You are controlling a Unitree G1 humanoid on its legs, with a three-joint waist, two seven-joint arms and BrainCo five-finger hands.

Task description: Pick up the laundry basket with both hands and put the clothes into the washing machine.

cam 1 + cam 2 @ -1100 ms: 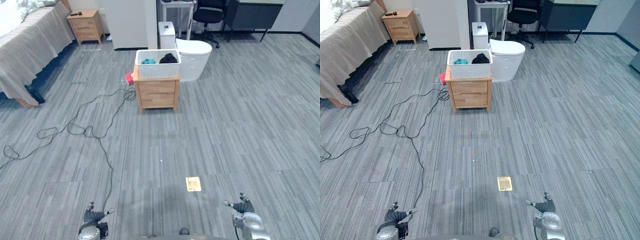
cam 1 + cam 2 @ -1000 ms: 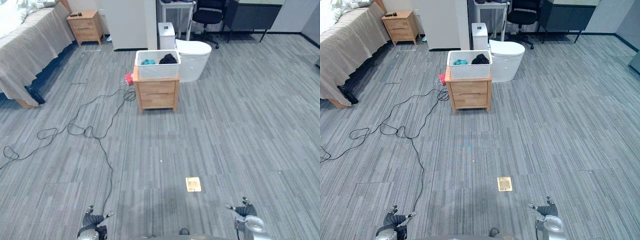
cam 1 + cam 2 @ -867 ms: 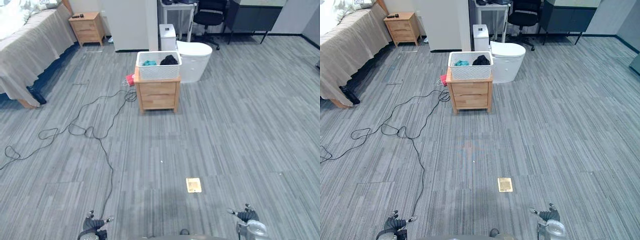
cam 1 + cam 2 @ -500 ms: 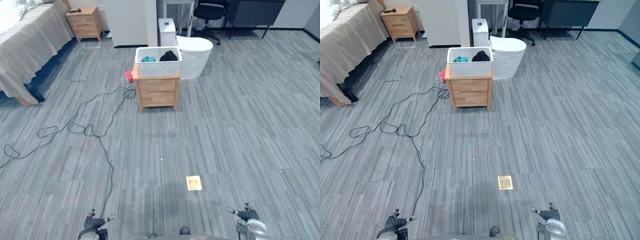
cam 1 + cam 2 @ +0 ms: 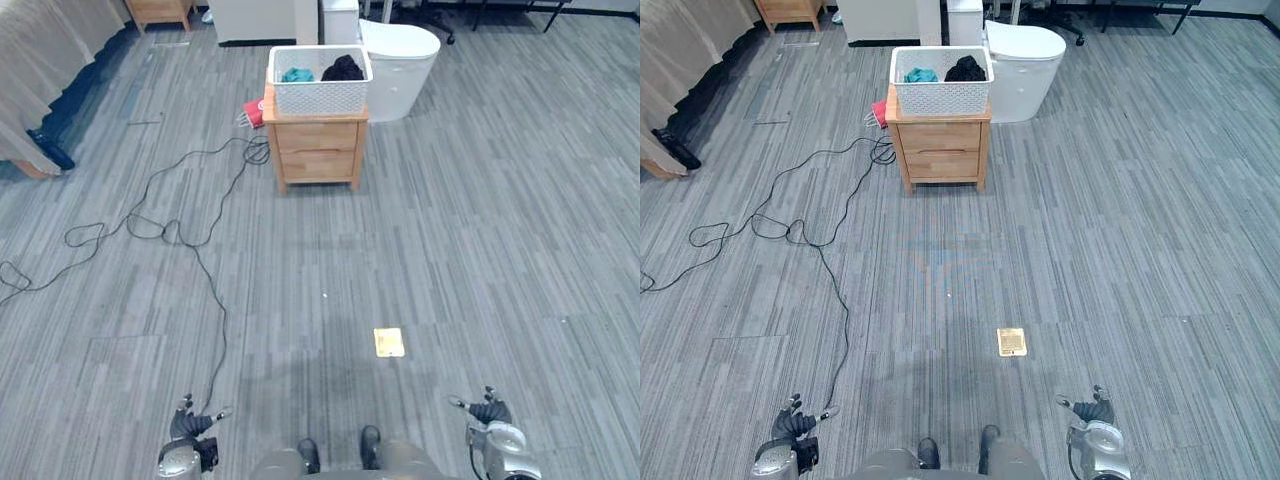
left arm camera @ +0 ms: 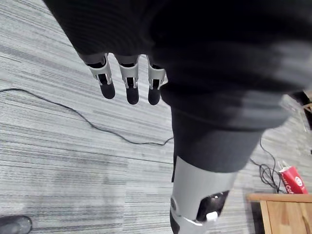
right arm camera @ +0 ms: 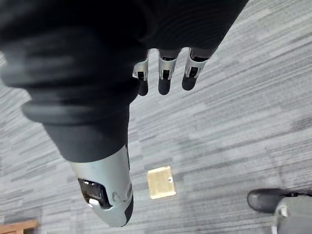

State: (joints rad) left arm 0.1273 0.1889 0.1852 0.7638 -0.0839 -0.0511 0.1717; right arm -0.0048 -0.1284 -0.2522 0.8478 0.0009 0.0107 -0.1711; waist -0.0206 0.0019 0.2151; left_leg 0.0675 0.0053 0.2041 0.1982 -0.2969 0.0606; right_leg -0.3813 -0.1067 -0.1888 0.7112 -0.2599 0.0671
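Since the whole picture has shifted against the earlier head views, the camera moved, not the things: the bedside cabinet now sits higher in view and slightly larger. Judged: the robot has closed in a little and tipped its head down. The approach is under way, with much floor left to cross.

The laundry basket rests on top of the cabinet, untouched. Clothes inside: teal piece toward the cabinet's left end, black piece toward its right.

The basket stands upright, mouth up. Its long axis runs along the cabinet's front edge, with one long wall facing the robot. The short ends lie at the cabinet's sides, which is likely where the two hands must go.

The left hand and right hand hang low, well short of the cabinet. The fingers of both are straight and slack, holding nothing.

A white rounded unit stands just behind the cabinet's right rear corner. It is a toilet, not the washer.
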